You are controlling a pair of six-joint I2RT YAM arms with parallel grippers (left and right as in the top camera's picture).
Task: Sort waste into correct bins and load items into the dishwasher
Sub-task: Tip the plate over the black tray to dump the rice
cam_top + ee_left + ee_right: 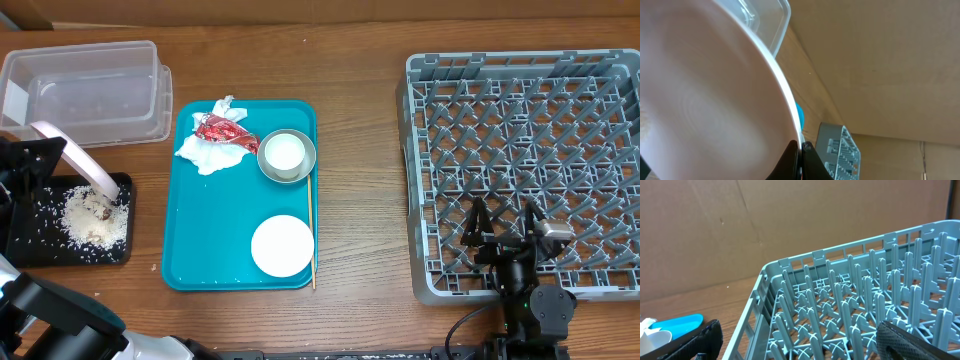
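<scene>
My left gripper [801, 146] is shut on the rim of the pale pink plate [75, 160], which tilts steeply over the black tray [30, 240]. White rice with brownish scraps [95, 220] lies heaped in that tray under the plate's low edge. The clear tub [90, 90] stands behind it. On the teal tray [200, 250] lie a crumpled napkin [205, 152], a red wrapper [225, 130], a grey bowl [266, 160] with a white cup [285, 153] inside, and a small white plate [282, 245]. My right gripper [505, 225] hangs open over the near edge of the grey dish rack [525, 120].
A thin wooden stick [310, 230] lies along the teal tray's right edge. In the right wrist view the rack's upright pegs [850, 295] stand between my open fingers [705, 337]. A cardboard wall backs the table.
</scene>
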